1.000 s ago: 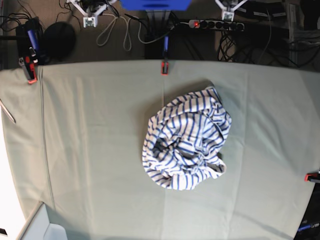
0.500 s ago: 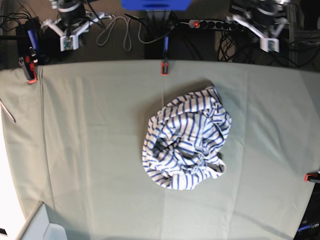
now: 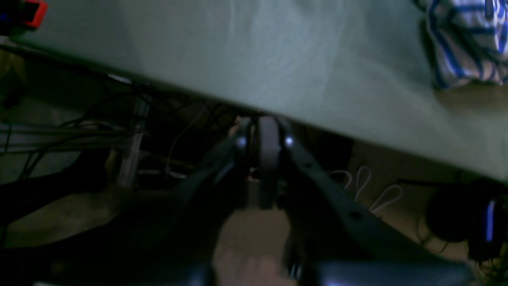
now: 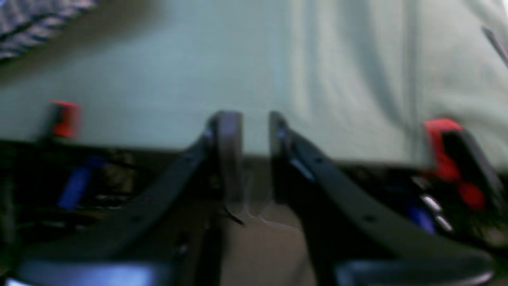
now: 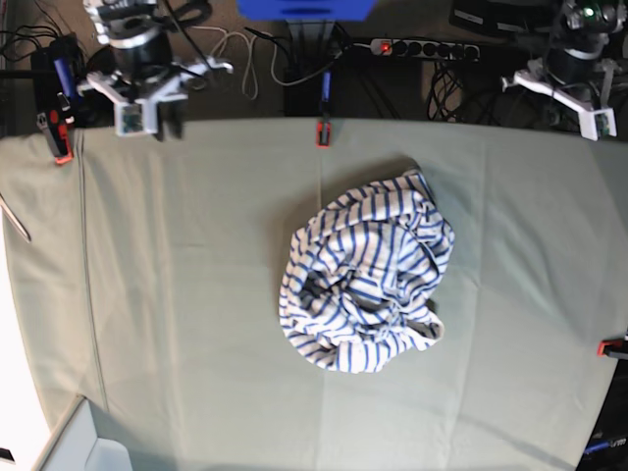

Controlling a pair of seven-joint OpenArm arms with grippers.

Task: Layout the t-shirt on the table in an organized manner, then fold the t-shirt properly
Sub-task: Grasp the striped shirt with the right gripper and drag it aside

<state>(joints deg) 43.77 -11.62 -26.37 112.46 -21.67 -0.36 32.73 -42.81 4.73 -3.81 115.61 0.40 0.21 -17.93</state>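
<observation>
The t-shirt, white with thin blue stripes, lies crumpled in a heap in the middle of the table. Neither gripper touches it. My right arm hangs over the table's far left edge. In the right wrist view, my right gripper is open and empty, with the t-shirt blurred at the top left. My left arm is beyond the far right edge. My left gripper shows only a narrow slit between its jaws and holds nothing; the t-shirt lies at the top right.
Red clamps grip the table cloth at its edges; one clamp stands close to my right gripper. A power strip and cables lie behind the far edge. A pale box sits at the near left corner.
Both arms have swung up from the back toward the table's far edge. Both grippers' jaws have parted, the right one more. The t-shirt has not moved.
</observation>
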